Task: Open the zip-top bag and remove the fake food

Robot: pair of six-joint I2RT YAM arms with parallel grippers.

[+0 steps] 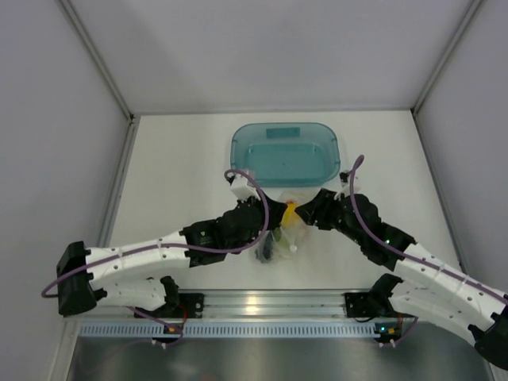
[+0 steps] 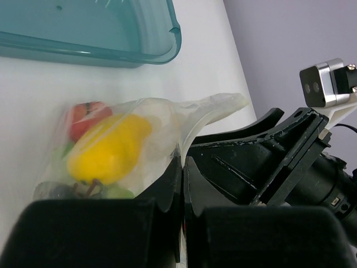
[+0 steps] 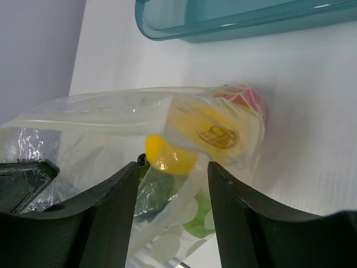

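Ana: White bench (image 1: 175, 175), grey walls (image 1: 262, 48) on 3 sides. What has the left hand (image 2: 182, 163) got?

Ben: Its 2 fingers are pressed together, with an edge of the zip-top bag (image 2: 162, 120) pinched between them.

Ana: And the right hand (image 3: 172, 167)?

Ben: Its fingers are spread apart, 1 on either side of the bag's film. I cannot tell whether either finger touches it.

Ana: The fake food (image 3: 167, 159)?

Ben: Inside the bag. A yellow fruit (image 2: 109, 151) fills the middle and a red apple (image 2: 86, 118) sits just behind it. Something green (image 3: 196, 226) lies lower down, too blurred to name.

Ana: Where is the bag?

Ben: It rests on the bench between the 2 hands, and 1 lip stretches toward the right hand. Just beyond it stands 1 teal tray (image 2: 111, 54), apart from the bag.
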